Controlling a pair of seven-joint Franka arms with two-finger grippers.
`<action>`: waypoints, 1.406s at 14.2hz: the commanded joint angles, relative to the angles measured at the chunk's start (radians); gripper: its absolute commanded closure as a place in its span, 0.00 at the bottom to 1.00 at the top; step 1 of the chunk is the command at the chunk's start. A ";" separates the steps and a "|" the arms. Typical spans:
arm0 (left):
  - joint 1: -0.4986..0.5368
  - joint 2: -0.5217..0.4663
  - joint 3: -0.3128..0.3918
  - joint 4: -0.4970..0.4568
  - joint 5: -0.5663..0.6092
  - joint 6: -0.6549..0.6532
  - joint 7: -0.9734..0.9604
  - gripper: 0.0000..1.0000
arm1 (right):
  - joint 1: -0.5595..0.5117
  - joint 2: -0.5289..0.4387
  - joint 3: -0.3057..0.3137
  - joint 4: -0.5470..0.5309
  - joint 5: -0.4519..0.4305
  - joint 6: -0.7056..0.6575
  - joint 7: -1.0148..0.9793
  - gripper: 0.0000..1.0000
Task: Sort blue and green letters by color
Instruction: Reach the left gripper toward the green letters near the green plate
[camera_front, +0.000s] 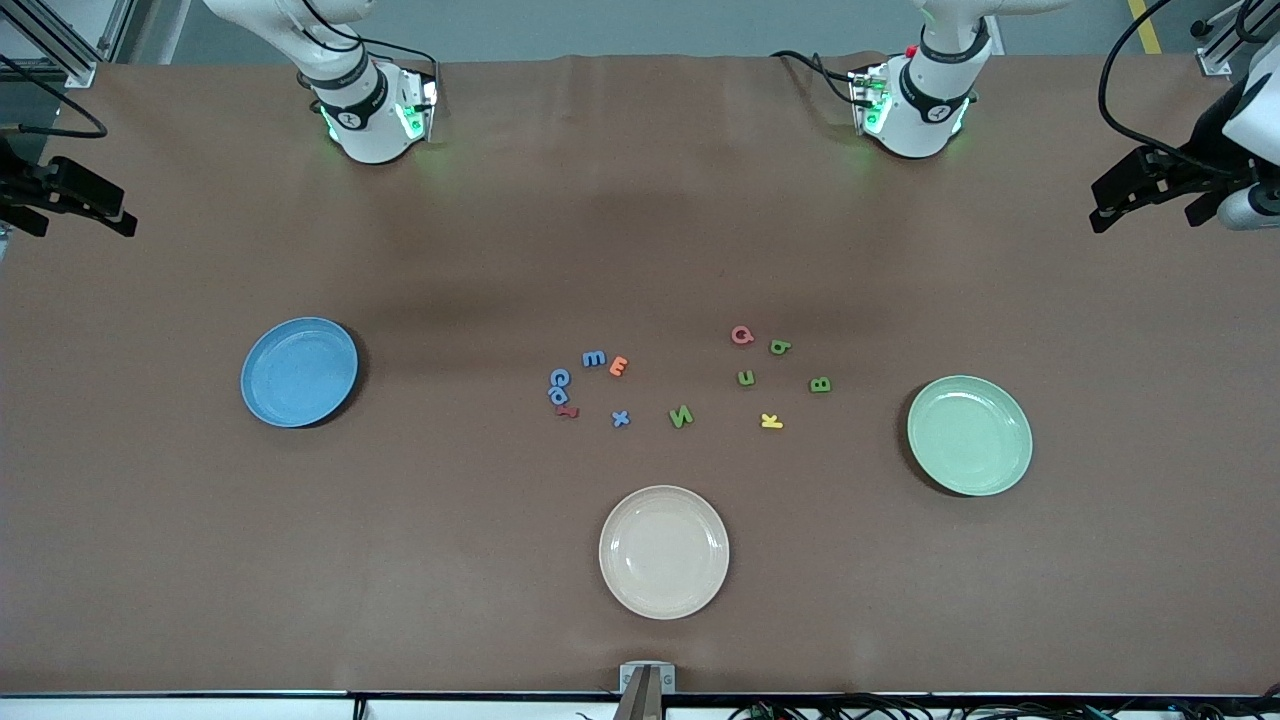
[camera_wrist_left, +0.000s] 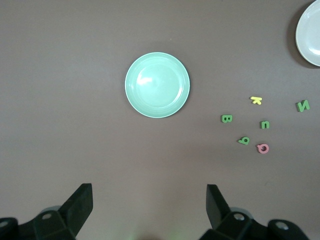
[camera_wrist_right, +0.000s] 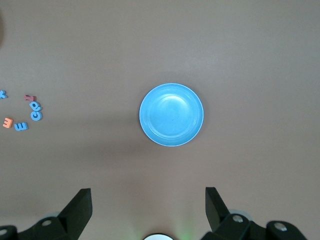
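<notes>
Four blue letters, E (camera_front: 594, 358), C (camera_front: 559, 378), a small one (camera_front: 556, 394) and X (camera_front: 620, 418), lie at the table's middle, toward the blue plate (camera_front: 299, 371). Four green letters, N (camera_front: 681, 416), u (camera_front: 746, 377), q (camera_front: 780, 347) and B (camera_front: 819, 384), lie toward the green plate (camera_front: 969, 435). My left gripper (camera_wrist_left: 148, 192) is open and empty, high over the bare table beside the green plate (camera_wrist_left: 157, 85). My right gripper (camera_wrist_right: 148, 196) is open and empty, high over the table beside the blue plate (camera_wrist_right: 171, 114). Both grippers show in the front view.
An orange E (camera_front: 618, 366), a red letter (camera_front: 567, 410), a pinkish Q (camera_front: 741, 335) and a yellow K (camera_front: 771, 421) lie among the letters. A cream plate (camera_front: 664, 551) sits nearer the front camera. The arm bases (camera_front: 375, 115) stand at the table's top edge.
</notes>
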 joint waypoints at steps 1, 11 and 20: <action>0.002 0.007 0.006 0.028 -0.015 -0.042 0.011 0.00 | 0.004 -0.026 -0.001 -0.026 0.012 0.013 -0.001 0.00; -0.097 0.228 -0.063 0.028 -0.015 0.144 -0.016 0.00 | 0.001 -0.026 -0.004 -0.026 0.005 0.020 -0.005 0.00; -0.333 0.568 -0.069 0.034 0.000 0.520 -0.496 0.00 | -0.002 -0.008 -0.001 -0.006 -0.029 0.010 0.008 0.00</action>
